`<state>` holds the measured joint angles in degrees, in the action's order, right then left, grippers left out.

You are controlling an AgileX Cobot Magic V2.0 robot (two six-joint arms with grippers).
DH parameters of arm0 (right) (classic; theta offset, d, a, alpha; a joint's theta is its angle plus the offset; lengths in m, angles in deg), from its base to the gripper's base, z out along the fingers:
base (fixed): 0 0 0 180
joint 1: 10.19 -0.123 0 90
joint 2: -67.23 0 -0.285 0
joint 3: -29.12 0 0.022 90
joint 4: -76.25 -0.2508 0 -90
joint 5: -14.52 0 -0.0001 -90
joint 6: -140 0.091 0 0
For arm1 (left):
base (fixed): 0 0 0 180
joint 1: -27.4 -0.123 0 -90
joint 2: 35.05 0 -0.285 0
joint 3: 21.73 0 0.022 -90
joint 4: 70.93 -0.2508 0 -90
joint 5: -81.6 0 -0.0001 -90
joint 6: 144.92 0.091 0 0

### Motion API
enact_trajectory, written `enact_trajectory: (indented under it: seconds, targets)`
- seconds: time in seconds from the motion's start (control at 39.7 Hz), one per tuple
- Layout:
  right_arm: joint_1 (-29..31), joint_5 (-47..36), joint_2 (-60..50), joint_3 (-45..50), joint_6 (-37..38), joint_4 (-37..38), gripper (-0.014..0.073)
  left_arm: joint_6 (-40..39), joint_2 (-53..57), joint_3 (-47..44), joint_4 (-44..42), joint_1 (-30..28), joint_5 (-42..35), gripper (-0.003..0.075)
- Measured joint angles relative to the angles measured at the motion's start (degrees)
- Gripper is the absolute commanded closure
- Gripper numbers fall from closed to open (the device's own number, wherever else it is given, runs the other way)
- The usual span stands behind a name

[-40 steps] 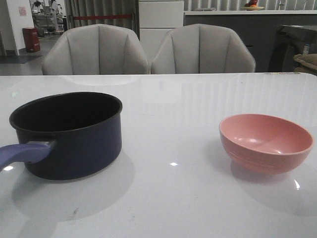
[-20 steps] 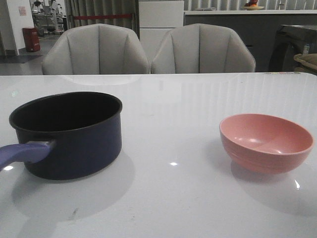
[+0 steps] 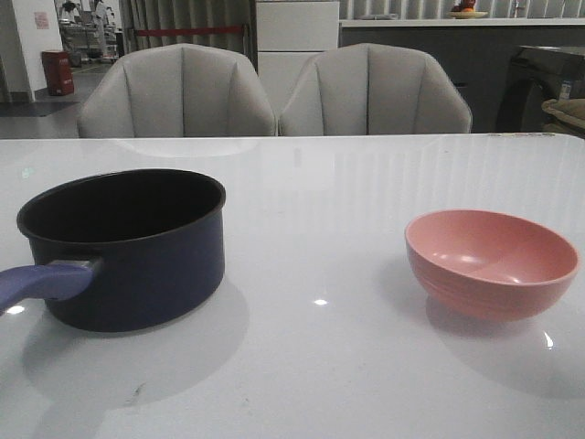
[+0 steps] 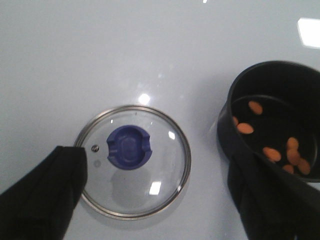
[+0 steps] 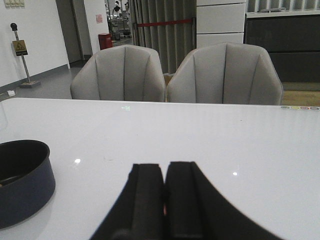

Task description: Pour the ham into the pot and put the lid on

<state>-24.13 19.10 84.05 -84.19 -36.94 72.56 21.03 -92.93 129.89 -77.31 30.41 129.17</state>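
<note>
The dark navy pot (image 3: 128, 265) stands at the table's left with its purple-blue handle (image 3: 41, 282) pointing toward the near left. Several orange-pink ham slices (image 4: 272, 152) lie on its black bottom in the left wrist view. The glass lid (image 4: 150, 195) lies flat on the table beside the pot (image 4: 225, 135), blue knob (image 4: 128, 147) up. My left gripper (image 4: 155, 165) hovers above the lid, open wide, one finger past each side of it. My right gripper (image 5: 164, 172) is shut with nothing seen in it, above the table right of the pot (image 5: 22, 190). Neither gripper shows in the front view.
A pink bowl (image 3: 489, 261) stands empty on the right of the white table (image 3: 320, 366). Two grey chairs (image 3: 274, 91) stand behind the far edge.
</note>
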Motion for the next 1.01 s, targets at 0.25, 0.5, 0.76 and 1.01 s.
enact_trajectory:
  seconds: [0.25,0.5,0.76,1.01]
  targets:
    - [0.0,0.0,0.0,0.0,-0.1,0.0,0.0442,-0.1,-18.4,5.4,0.2,-1.8,3.9,0.0148]
    - [0.0,0.0,0.0,0.0,-0.1,0.0,0.0442,4.9,-32.7,8.3,1.9,-4.8,7.6,0.0148]
    - [0.0,0.0,0.0,0.0,-0.1,0.0,0.0442,7.2,-40.6,13.2,4.4,-8.1,10.1,0.0143]
    - [0.0,0.0,0.0,0.0,-0.1,0.0,0.0442,9.4,-47.3,18.4,7.2,-10.7,12.6,0.0143]
